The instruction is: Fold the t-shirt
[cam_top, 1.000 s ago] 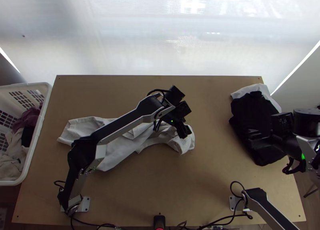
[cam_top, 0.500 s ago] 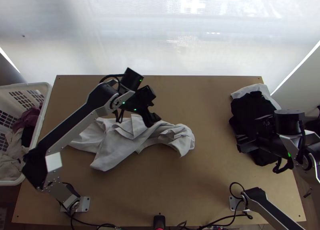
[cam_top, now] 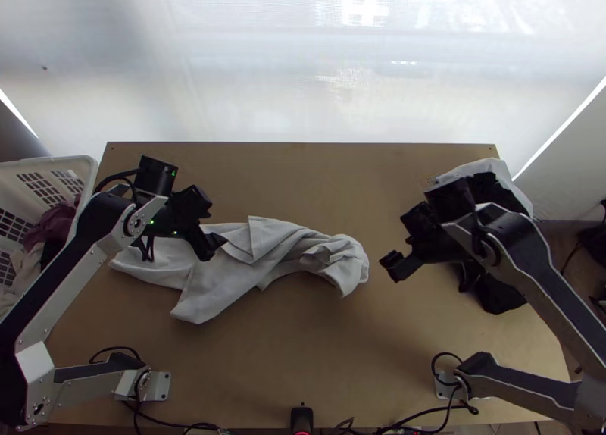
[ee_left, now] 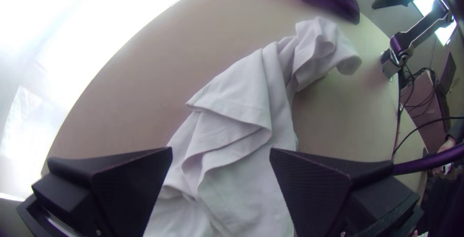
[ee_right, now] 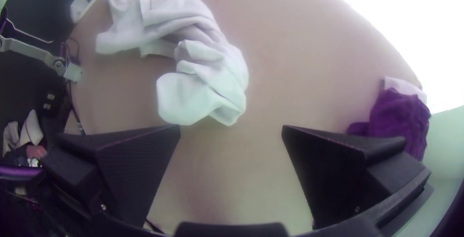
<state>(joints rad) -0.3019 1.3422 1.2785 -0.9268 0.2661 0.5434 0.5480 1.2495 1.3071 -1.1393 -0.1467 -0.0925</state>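
Observation:
In the top view my left gripper (cam_top: 210,247) is over the left part of the white t-shirt (cam_top: 254,264). The shirt lies bunched and creased across the table's middle-left, its right end crumpled. My right gripper (cam_top: 392,267) hangs just right of that crumpled end. In the left wrist view my left gripper (ee_left: 221,152) stands open, with the shirt (ee_left: 237,96) beneath and beyond its fingers. In the right wrist view my right gripper (ee_right: 232,129) is open too, bare table between its fingers, and the shirt (ee_right: 203,72) lies apart from them.
A stack of dark and white cloth (cam_top: 496,295) lies at the table's right side, partly under the right arm. A white basket (cam_top: 89,179) with clothes stands at the left edge. Bare wood (cam_top: 303,359) stretches in front of the shirt.
My left gripper has moved left from the shirt's right end to its left part. My right gripper has swung left from the dark stack toward the shirt. The shirt looks unmoved.

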